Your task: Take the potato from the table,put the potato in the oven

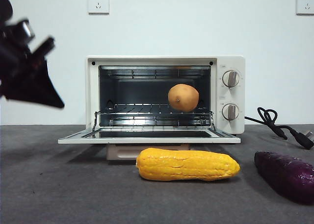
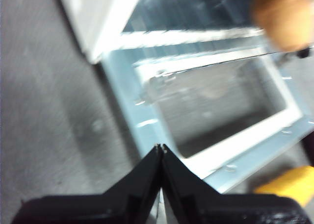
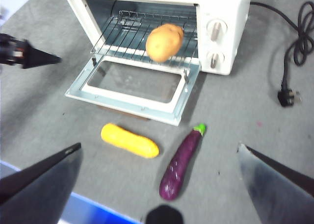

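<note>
The potato [image 1: 183, 97] already sits on the wire rack inside the oven [image 1: 166, 94], toward its knob side, door [image 1: 149, 135] down. The left pincer [image 2: 160, 146], clenched and empty, hangs off the door's left corner, potato at its two o'clock in the wrist view. The right pincer [image 3: 159, 150] is spread wide, high over the table [image 3: 235, 131], potato at twelve.

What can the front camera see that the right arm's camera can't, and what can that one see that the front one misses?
Only the front view shows the two wall sockets above the oven. Only the right wrist view shows the right claw wide open, and the purple vegetable's green tip. Both show the potato on the rack of the open oven, the yellow corn on the table, the black cord, and the shut left claw off beside the oven.
</note>
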Robot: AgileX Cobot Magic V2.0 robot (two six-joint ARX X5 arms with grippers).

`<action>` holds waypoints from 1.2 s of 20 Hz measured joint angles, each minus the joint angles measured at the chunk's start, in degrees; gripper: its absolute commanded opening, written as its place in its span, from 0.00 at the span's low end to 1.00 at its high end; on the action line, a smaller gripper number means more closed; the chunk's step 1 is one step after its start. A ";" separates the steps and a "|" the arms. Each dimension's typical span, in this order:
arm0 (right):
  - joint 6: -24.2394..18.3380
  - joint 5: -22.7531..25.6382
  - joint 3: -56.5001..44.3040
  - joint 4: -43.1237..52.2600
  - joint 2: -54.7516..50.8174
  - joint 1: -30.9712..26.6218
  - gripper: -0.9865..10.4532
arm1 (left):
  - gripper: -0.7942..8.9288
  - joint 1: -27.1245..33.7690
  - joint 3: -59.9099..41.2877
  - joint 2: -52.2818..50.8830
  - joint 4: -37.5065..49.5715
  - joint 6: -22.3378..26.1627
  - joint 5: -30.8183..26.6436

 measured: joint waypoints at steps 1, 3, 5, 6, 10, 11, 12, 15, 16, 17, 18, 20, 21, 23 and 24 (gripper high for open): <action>0.28 0.02 0.00 -0.92 -0.87 0.00 0.55 | 0.07 0.04 0.00 2.08 0.35 -0.37 0.00; 0.90 0.02 0.00 -2.45 -1.81 0.00 0.55 | 0.07 0.07 0.00 5.79 1.88 -0.44 0.17; 1.46 0.02 0.00 -3.30 -2.12 0.00 0.55 | 0.07 0.04 0.00 8.41 3.02 -0.48 0.37; 1.57 0.02 0.00 -3.37 -2.12 0.00 0.55 | 0.07 0.04 0.00 9.35 3.52 -0.61 0.50; 2.03 0.02 0.00 -3.34 -2.12 0.00 0.55 | 0.07 -0.02 0.00 13.25 5.14 -0.81 2.27; 2.16 0.02 0.00 -3.37 -2.12 -0.02 0.55 | 0.07 -0.28 0.00 14.10 5.51 -0.83 3.19; 2.19 0.02 0.00 -3.37 -2.12 0.00 0.55 | 0.07 -0.72 0.00 14.73 5.70 -0.83 3.21; 2.34 0.07 0.00 -3.32 -2.12 0.00 0.55 | 0.07 -2.60 0.00 15.23 6.34 -0.90 3.58; 2.34 0.04 0.00 -3.28 -2.12 0.00 0.55 | 0.07 -2.69 0.00 15.28 6.43 -1.01 4.09; 2.34 0.04 0.00 -3.19 -2.12 -0.02 0.55 | 0.07 -2.82 0.00 15.28 6.47 -1.05 4.24; 2.34 0.04 0.00 -3.04 -2.12 0.00 0.55 | 0.07 -3.02 0.00 15.28 6.58 -1.25 4.22; 2.34 0.07 0.00 -2.95 -2.12 0.00 0.55 | 0.07 -3.02 -0.07 15.28 7.04 -2.03 4.66; 2.34 0.07 0.00 -2.89 -2.12 0.00 0.55 | 0.07 -2.97 -0.17 15.30 7.87 -2.93 5.55; 2.34 0.07 0.00 -2.89 -2.12 0.00 0.55 | 0.07 -2.14 -0.37 15.45 10.80 -5.53 8.61; 2.34 0.07 0.00 -2.89 -2.12 -0.02 0.55 | 0.07 -1.75 -0.37 15.50 12.87 -7.10 9.88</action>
